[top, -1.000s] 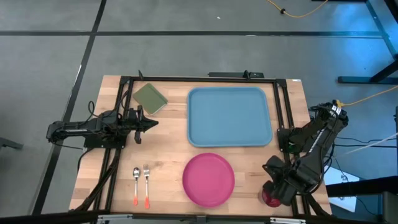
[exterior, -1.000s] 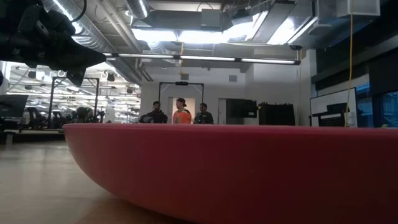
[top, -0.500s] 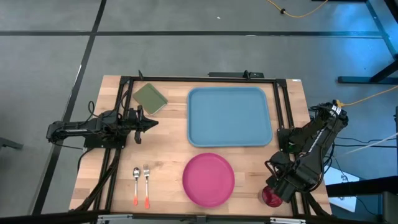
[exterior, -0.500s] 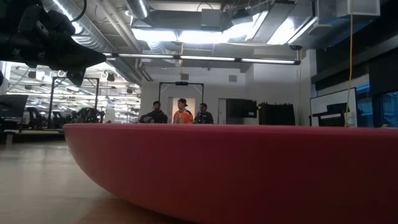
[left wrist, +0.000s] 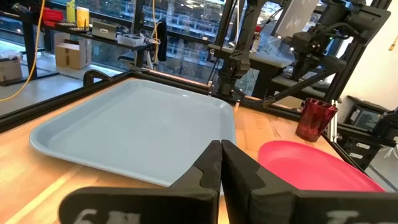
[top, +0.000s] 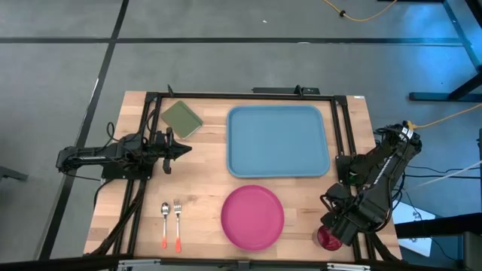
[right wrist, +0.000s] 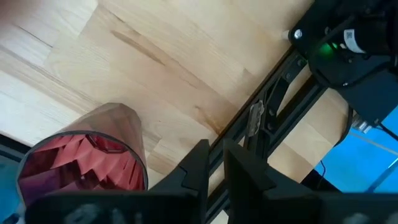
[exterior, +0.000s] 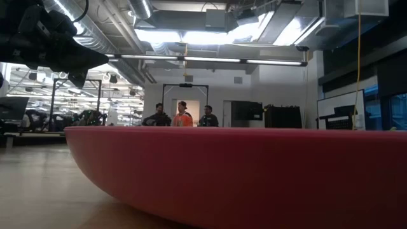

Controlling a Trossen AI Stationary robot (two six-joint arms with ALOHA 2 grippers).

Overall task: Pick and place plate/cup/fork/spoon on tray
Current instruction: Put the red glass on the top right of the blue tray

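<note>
The pink plate (top: 252,217) lies flat on the table near its front edge and fills the low view (exterior: 241,172). The light blue tray (top: 278,140) lies behind it. The dark magenta cup (top: 327,239) stands upright on its base at the near right corner. The spoon (top: 164,223) and the fork (top: 178,224) lie side by side at the near left. My right gripper (right wrist: 216,148) is slightly open and hovers just beside and above the cup (right wrist: 87,165). My left gripper (top: 184,148) is shut and waits at the table's left, pointing toward the tray (left wrist: 137,124).
An olive-green square pad (top: 181,118) lies at the far left of the table. A black metal frame (top: 339,128) runs along the table's edges and passes close to the cup (right wrist: 273,106). People stand in the room far behind the table (exterior: 184,117).
My right gripper has shifted a little beside the cup, so that more of the cup shows from above, and has then kept still. The cup, plate, fork and spoon have not moved.
</note>
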